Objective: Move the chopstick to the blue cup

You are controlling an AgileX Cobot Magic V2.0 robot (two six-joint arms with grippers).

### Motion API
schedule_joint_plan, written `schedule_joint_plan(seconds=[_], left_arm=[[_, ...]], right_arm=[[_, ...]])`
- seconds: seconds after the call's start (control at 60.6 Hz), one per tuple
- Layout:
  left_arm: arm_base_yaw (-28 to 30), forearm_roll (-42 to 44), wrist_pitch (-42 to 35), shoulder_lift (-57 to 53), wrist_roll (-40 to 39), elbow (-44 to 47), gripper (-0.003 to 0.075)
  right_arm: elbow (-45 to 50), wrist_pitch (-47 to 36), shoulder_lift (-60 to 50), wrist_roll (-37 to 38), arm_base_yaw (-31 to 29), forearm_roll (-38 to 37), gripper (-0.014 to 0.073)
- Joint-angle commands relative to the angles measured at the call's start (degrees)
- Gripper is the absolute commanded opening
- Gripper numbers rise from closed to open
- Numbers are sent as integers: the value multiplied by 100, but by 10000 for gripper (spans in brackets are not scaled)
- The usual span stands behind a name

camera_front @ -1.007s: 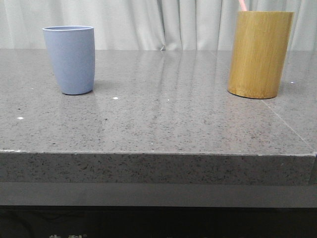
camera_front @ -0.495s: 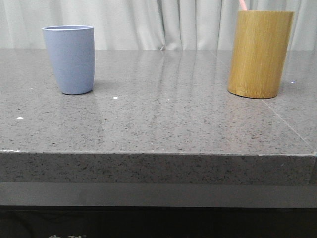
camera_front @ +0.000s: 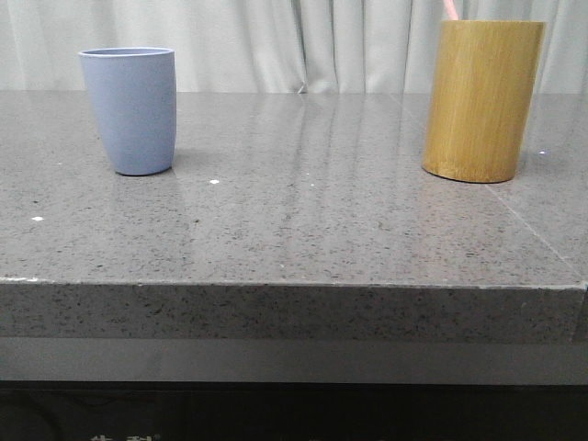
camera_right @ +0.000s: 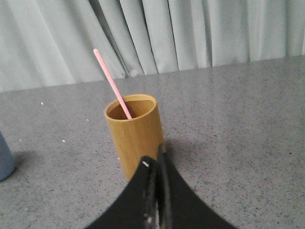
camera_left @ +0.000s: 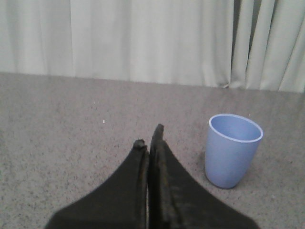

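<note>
No change from the earlier front frames: matte periwinkle-blue tapered cup and tall yellow-brown bamboo cylinder sit well apart on the grey speckled stone table. Thin pale pink chopstick leans inside the cylinder. Left gripper and right gripper: jaws closed, holding nothing

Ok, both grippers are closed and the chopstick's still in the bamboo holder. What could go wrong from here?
1. The chopstick leans inside the bamboo holder; a sideways pull could drag on the rim and tip the holder.
2. The right gripper is shut close in front of the holder; it must open first, or it may knock the holder.
3. The blue cup stands far across the table and is shorter than the holder, so the chopstick could topple it.
</note>
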Motion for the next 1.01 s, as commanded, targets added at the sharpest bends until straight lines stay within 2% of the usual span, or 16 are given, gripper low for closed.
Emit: schedule_joint_plan(seconds=[0.0,0.215,0.281,0.33,0.396,0.512,0.561,0.611,0.694,0.809,0.991], left_arm=[[19,-53,-370,601,-15,-263,-18],[19,-53,-405,1111,-15,-283,-17],[19,-53,-405,1111,-15,-283,-1],[19,-53,-405,1111,-15,-283,38],[19,-53,-415,1111,-15,-283,144],[19,-53,-428,1111,-15,-283,424],[19,-53,-508,1121,-15,-283,525],[19,-53,-620,1147,-15,-283,577],[5,-116,-609,1220,-15,-331,591],[-72,-116,-291,1631,-15,-734,591],[-404,-116,1021,2891,-11,-2261,590]], right_arm=[[-352,-314,630,-74,-32,-287,-59],[-404,-351,1115,-91,-32,-402,-43],[-404,-333,1115,-91,-32,-402,10],[-404,-328,1115,-91,-32,-402,85],[-404,-328,1115,-91,-32,-402,212],[-404,-328,1115,-91,-32,-402,454],[-404,-328,1115,-91,-32,-402,531],[-404,-328,1115,-91,-32,-402,605],[-398,-327,1115,-91,-32,-402,661],[-398,-327,1115,-91,-32,-402,654],[-398,-333,1115,-91,-32,-396,655]])
